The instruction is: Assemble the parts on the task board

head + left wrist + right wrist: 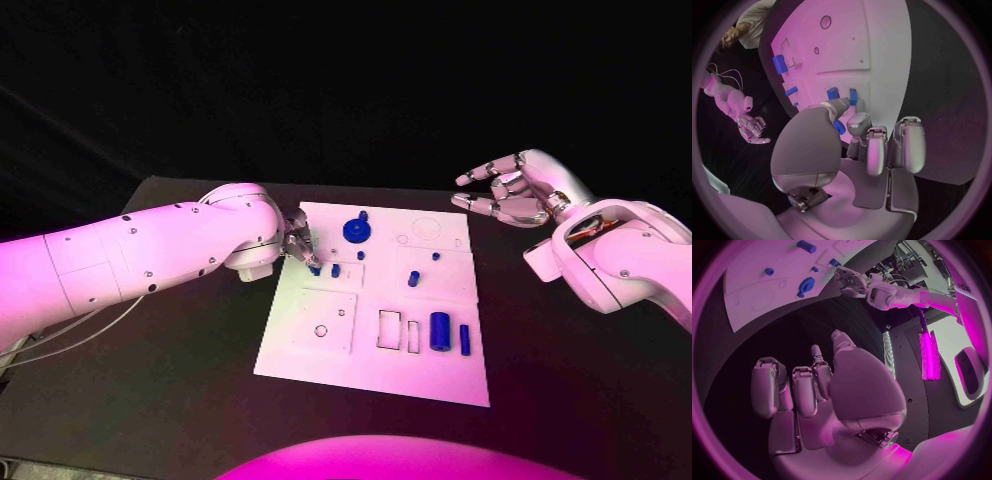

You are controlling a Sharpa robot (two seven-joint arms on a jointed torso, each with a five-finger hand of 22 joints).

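Left arm point(144, 255): I see it come in from the 9 o'clock edge of the head view; its bulk covers most of its own hand there.
Left hand point(300, 243): it sits at the 9 o'clock edge of the task board, fingertips down at a small blue part point(315, 269). In the left wrist view the left hand point(870, 150) has thumb and a finger closing toward a blue piece point(839, 126) that is partly hidden behind them. I cannot tell whether it is pinched or only touched.
Task board point(433, 375): white plate in the middle of the black table point(144, 400), with outlined recesses I can only half read.
Blue pegs by the left hand: two short ones, the second point(336, 270) just beside the first, and a tiny one point(361, 255) toward 1 o'clock of them.
Round blue part point(355, 232): a disc with a knob, at about 11 o'clock on the board, too small to make out further.
Middle pegs: one point(413, 279) near the board's centre, another point(434, 255) toward 1 o'clock of it.
Blue cylinders: a thick one point(440, 331) and a thin one point(464, 339) side by side, around 4 o'clock on the board.
Right hand point(512, 190): raised off the board beyond its 1 o'clock corner, fingers spread and loosely curled, palm empty. The right wrist view confirms the right hand point(826, 390) holds nothing, over bare table.
Right arm point(620, 265): cut off by the 3 o'clock edge.
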